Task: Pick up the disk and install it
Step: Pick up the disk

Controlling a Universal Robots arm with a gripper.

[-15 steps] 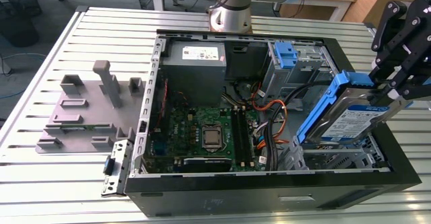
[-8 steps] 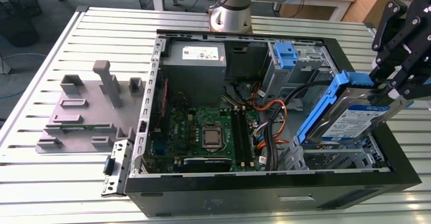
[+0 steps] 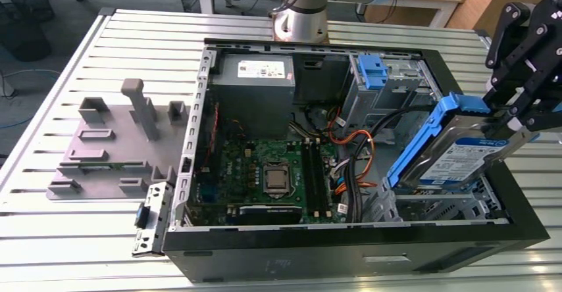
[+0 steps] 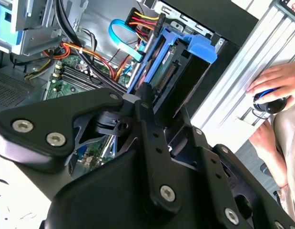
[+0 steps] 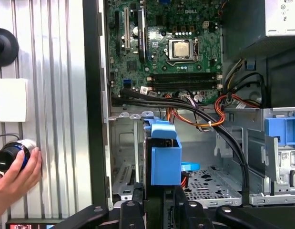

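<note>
Blue-railed silver disk (image 3: 457, 155) hangs tilted at about four o'clock of the open computer case (image 3: 351, 256) in the exterior view, clenched at its upper end by the black gripper (image 3: 516, 122); its lower edge is lost behind the drive bay frame (image 3: 439, 206). Fingertip contact is masked by the gripper's own linkage in both wrist views. A person's hand (image 5: 18, 176), cut off at the edge, rests on the slatted table (image 5: 56, 95), cupping something dark (image 5: 6, 155).

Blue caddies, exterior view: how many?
2. One frames the disk in the gripper; one bare caddy sits in a drive bay beyond it. Others may be hidden.
</note>
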